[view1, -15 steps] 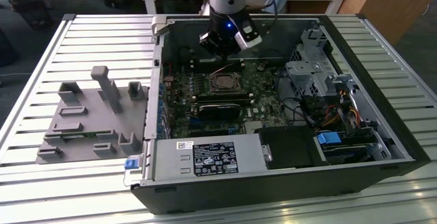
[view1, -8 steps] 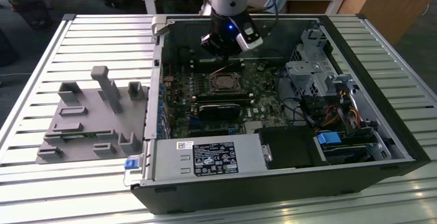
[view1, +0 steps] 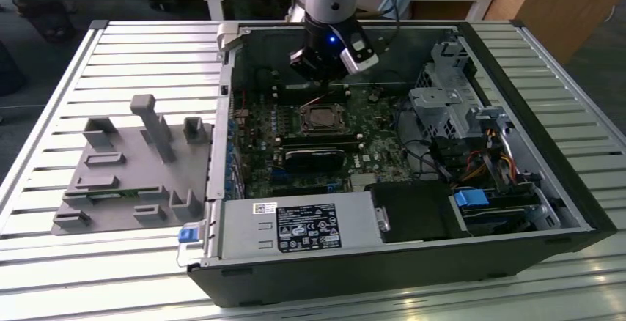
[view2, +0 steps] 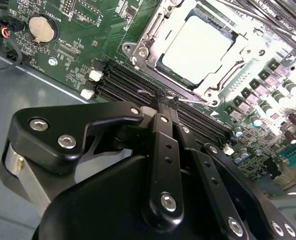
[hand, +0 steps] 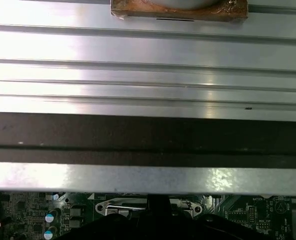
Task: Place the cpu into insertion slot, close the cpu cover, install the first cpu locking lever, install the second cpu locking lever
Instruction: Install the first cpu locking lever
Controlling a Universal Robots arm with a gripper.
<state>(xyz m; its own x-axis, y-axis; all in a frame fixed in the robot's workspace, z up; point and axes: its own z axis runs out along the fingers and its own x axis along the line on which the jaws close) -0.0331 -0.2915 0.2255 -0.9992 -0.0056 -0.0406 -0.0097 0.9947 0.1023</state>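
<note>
Second wrist view is showing the black metal pincer with its fingers clenched together, their tips sitting at a thin silver wire locking lever beside the socket; whether they are actually pinching the wire I cannot tell. Just past the tips, the small flat square cpu with its dull silver metal top is lying in the socket on the green motherboard, and the thin square silvery metal cpu cover is lying down around it, framing the chip through its open window. Exterior view is showing the pincer hanging inside the open black computer case, over the socket with the cpu. The case is resting on the slatted silver tabletop, beside a grey plastic fixture block nearer the edge on the exterior view's left.
</note>
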